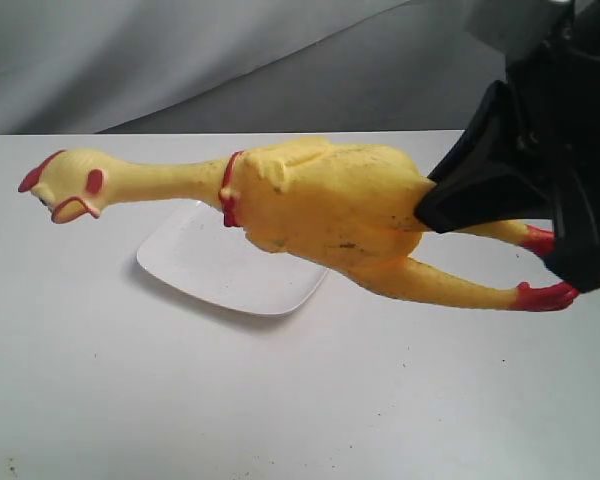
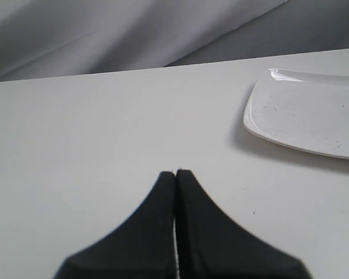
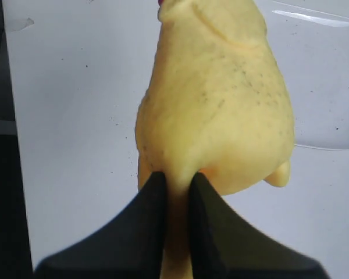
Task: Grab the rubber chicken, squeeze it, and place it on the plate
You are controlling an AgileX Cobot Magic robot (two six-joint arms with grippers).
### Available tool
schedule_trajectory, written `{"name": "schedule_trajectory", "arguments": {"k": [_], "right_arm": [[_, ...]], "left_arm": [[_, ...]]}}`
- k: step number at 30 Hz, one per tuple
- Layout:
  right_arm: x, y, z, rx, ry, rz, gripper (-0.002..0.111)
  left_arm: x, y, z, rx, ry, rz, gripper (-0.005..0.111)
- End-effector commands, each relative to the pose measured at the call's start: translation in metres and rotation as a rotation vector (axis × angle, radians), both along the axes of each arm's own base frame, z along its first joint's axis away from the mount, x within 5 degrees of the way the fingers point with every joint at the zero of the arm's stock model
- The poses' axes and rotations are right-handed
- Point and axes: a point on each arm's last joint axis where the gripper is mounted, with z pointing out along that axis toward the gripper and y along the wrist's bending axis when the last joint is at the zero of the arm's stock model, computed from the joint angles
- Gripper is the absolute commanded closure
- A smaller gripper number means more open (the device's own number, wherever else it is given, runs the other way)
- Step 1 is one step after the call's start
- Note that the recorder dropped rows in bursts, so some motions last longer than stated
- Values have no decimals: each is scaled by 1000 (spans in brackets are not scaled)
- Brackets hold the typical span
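Observation:
The rubber chicken, yellow with red comb, neck ring and feet, hangs level in the air above the table, head to the left. My right gripper is shut on the rear of its body where the legs start; in the right wrist view the black fingers pinch the yellow rubber between them at the gripper. The white square plate lies on the table under the chicken's neck and chest. My left gripper is shut with nothing in it, low over the table, left of the plate.
The white table ends at a far edge, with grey cloth hanging behind it. The black right arm fills the upper right of the exterior view.

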Motion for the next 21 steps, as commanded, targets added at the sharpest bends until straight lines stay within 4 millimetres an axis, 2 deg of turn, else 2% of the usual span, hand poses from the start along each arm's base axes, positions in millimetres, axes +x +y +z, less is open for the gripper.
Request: {"name": "schedule_trajectory", "arguments": {"k": [1, 5, 10, 12, 16, 18, 21], "right_arm": [[-11, -4, 13, 42, -41, -6, 108], [-11, -4, 13, 43, -38, -10, 108], [-11, -4, 13, 46, -43, -13, 108], [-11, -3, 14, 52, -34, -13, 108], [-12, -2, 14, 72, -23, -12, 108], [-12, -2, 14, 72, -23, -12, 108], [-12, -2, 14, 72, -23, -12, 108]], "left_arm": [[0, 0, 0, -5, -9, 2, 107], [0, 0, -1, 2, -7, 1, 107], [0, 3, 0, 107, 2, 9, 107], [1, 6, 5, 293, -35, -5, 107], [2, 7, 12, 440, -82, -11, 107], [1, 10, 14, 594, -72, -9, 107], [1, 11, 14, 665, -65, -7, 107]]}}
